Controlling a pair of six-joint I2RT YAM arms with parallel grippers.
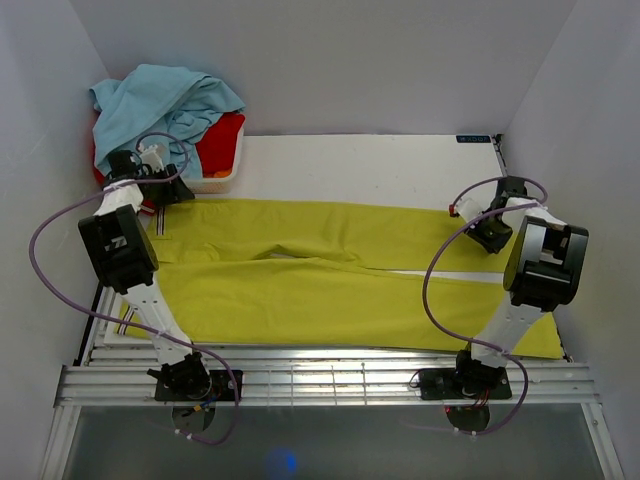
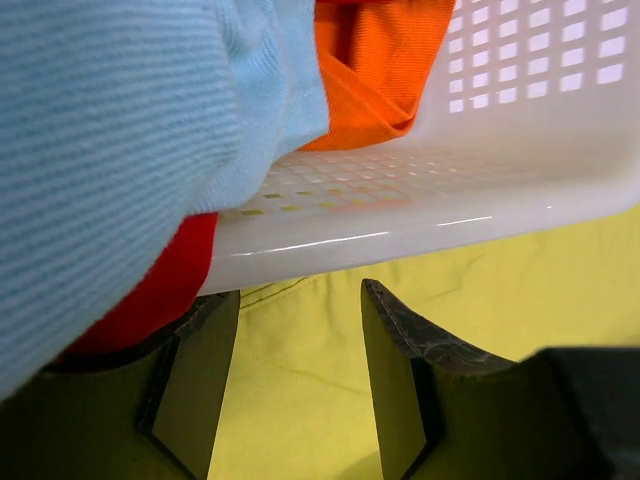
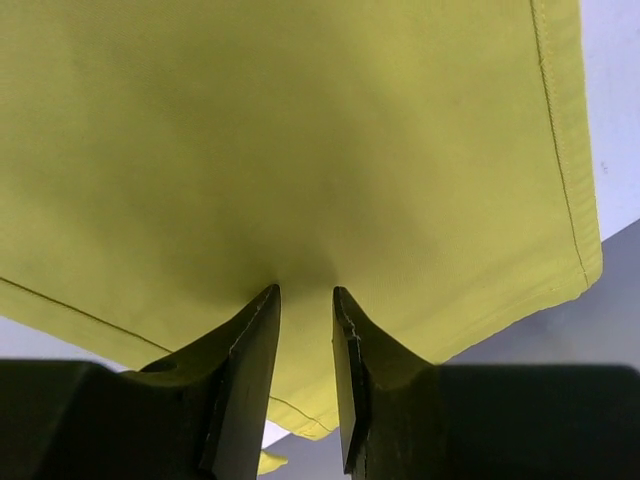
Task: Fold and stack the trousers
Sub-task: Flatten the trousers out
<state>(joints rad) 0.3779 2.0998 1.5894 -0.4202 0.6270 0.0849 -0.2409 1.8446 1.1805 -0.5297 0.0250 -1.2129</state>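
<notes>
Long chartreuse cloth trousers (image 1: pixel 330 300) lie flat across the white table (image 1: pixel 350 160); left gripper (image 2: pixel 300 290) hovers agape, empty, over their waist end beside a white plastic basket (image 2: pixel 500 220); right gripper (image 3: pixel 305 290) sits nearly closed at 1 leg end, grip unclear; both should pinch deep, lifting together.

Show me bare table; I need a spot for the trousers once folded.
Widest free patch: the white tabletop strip beyond the trousers, between the basket and the right wall. A thin sliver shows between the two legs near the right tool. Crowded: far left corner, with basket, light blue garment and left tool.
</notes>
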